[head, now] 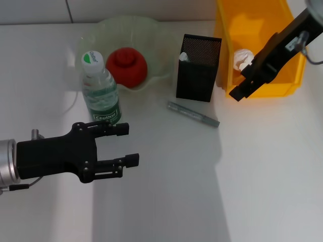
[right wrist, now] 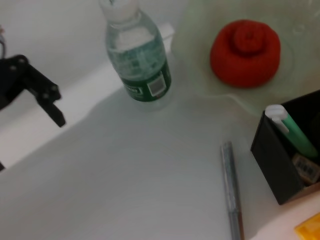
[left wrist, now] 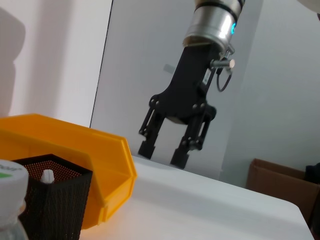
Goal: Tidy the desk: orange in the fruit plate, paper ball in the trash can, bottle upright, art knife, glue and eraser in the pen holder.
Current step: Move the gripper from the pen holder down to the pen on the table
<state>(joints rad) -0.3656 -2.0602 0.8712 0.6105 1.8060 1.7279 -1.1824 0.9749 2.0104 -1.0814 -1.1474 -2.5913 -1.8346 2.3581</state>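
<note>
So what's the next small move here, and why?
Probably the right gripper should move down toward the art knife, the only item lying loose on the desk. The orange is in the fruit plate, the bottle is upright, and the left gripper hovers empty.

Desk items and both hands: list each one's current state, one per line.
orange: in the fruit plate
bottle: upright
paper ball: in the trash can
glue: in the pen holder
art knife: lying on the desk
left hand: open, empty
right hand: open, empty
</note>
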